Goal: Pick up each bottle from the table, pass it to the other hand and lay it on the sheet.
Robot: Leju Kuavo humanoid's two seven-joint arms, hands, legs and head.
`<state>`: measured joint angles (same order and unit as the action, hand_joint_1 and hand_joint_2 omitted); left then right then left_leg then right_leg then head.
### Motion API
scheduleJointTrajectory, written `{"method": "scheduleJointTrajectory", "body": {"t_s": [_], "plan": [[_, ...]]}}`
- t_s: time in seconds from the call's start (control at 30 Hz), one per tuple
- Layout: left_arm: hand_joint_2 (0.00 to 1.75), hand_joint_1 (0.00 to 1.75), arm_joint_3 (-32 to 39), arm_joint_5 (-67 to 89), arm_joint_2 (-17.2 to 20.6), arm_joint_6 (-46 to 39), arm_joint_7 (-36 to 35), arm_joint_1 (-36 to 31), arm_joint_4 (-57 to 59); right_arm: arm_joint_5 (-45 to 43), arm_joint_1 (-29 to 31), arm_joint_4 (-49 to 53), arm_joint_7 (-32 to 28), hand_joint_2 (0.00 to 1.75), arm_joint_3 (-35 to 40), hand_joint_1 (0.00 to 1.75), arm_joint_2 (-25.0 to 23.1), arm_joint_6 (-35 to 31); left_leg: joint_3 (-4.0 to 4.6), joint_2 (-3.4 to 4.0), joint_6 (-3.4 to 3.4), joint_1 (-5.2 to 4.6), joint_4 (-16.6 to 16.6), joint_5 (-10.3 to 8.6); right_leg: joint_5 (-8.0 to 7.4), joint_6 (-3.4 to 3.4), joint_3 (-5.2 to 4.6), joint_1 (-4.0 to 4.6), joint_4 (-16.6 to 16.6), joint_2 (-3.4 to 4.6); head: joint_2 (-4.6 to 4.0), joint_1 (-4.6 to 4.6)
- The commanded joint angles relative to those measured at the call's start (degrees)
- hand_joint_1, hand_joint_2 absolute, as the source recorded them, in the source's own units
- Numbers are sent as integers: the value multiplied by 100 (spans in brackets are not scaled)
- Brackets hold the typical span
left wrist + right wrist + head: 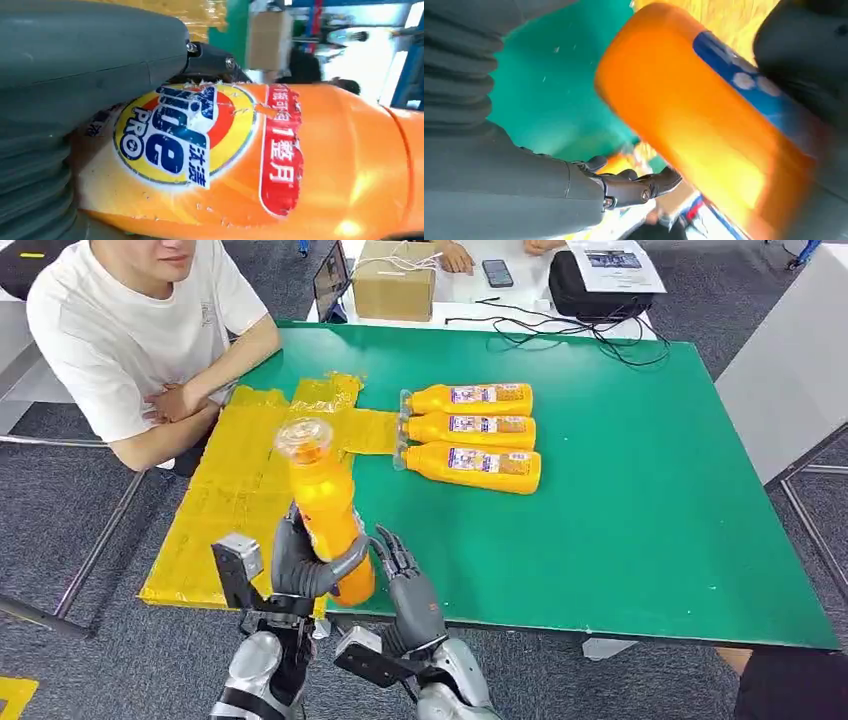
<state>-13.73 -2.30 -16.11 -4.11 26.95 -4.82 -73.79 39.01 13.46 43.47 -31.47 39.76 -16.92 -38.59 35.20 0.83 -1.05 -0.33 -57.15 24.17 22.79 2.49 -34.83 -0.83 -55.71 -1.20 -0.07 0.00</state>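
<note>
My left hand [305,565] grips an orange bottle [325,510] upright above the table's near edge, its clear cap uppermost. The left wrist view has the same bottle [280,160] close up, label facing the camera, under my thumb [90,60]. Just right of it, my right hand [410,585] stands open with its fingers spread, apart from the bottle. In the right wrist view the bottle [694,120] hangs beyond my open fingers [634,185]. Three more orange bottles [470,430] lie side by side on the green table [640,500], next to the yellow sheet [240,500].
A person in a white shirt [130,330] sits at the table's far left with arms folded on the edge. Behind the green table stand a cardboard box [395,280], a phone [497,273], a black bag [590,290] and cables [560,330].
</note>
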Motion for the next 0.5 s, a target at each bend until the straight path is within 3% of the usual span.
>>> {"method": "scheduleJointTrajectory", "body": {"t_s": [0.03, 0.17, 0.27, 0.37, 0.4, 0.5], "plan": [[175, 175, -34, 1303, 752, -727, -265, -1135, 1265, 766, -614, 421, -568, 0, -1408, 0, -286, -141, -41, -22, 14, 10, 4, 13, 18, -15, 44, 8, 2, -6, 0, 0], [175, 175, 153, 1354, 773, -626, -214, -1237, 1413, 733, -628, 459, -545, 0, -1363, 0, -251, -141, -19, -10, 7, 5, 8, 1, 4, -8, 20, 4, 5, -2, 0, 0], [175, 175, 112, 2301, 1113, -813, -565, -1651, 1960, 659, -576, 403, -432, 0, -1165, 0, -165, -141, -20, -8, 8, 7, 6, 2, 4, -9, 20, 6, 4, 0, 0, 0], [175, 175, 255, 2909, 1447, -481, -448, -2170, 2578, 215, -406, 197, -445, 0, -858, 0, -52, -141, -46, -12, 14, 13, 6, 11, 13, -15, 47, 11, 4, 3, 0, 0], [175, 175, 270, 3122, 1506, -426, -428, -2300, 2728, 153, -374, 155, -476, 0, -821, 0, -46, -141, -18, -6, 7, 5, 7, -2, 1, -8, 16, 4, 3, 1, 0, 0], [175, 175, -152, 4171, 1678, -534, -762, -2782, 3418, 93, -377, 254, -661, 0, -824, 0, -44, -129, -17, -9, 8, 7, 4, -2, 2, -8, 16, 6, 1, -2, 0, 0]]}}
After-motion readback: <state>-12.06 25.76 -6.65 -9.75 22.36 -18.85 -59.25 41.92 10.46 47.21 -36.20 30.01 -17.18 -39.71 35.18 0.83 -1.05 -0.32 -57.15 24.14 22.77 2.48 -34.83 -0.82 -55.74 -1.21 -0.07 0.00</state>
